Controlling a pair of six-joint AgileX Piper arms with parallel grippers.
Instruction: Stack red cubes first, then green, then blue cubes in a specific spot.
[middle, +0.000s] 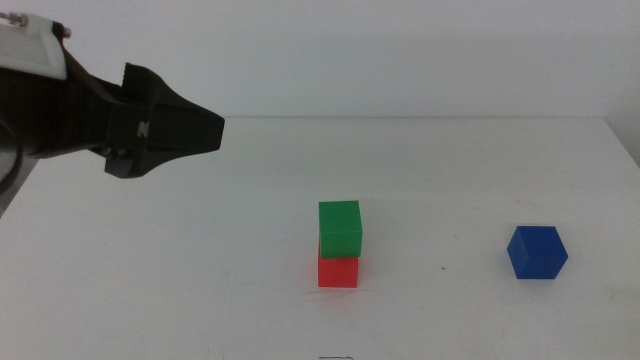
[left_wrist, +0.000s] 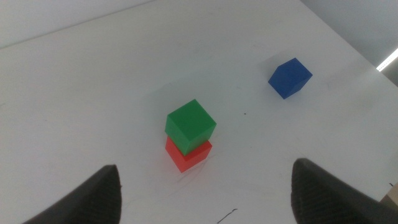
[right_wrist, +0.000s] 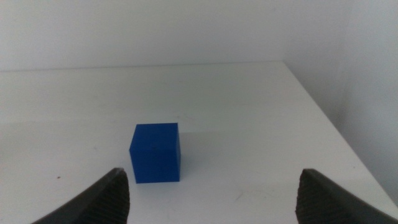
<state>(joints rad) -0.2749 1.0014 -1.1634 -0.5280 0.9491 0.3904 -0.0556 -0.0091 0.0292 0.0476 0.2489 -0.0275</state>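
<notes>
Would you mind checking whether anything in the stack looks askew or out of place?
The green cube sits on the red cube twisted and shifted a little off its faces, clearest in the left wrist view. The blue cube lies apart on the table. Nothing spilled or damaged.

**Dark arm, white housing**

At the upper left of the middle view, the left hand (middle: 205, 132) is matte black and wedge-shaped, tapering from a blocky body with a small pale marking. Behind it sits a white housing with a screw, plus a dark curved cable at the frame's edge.
</notes>
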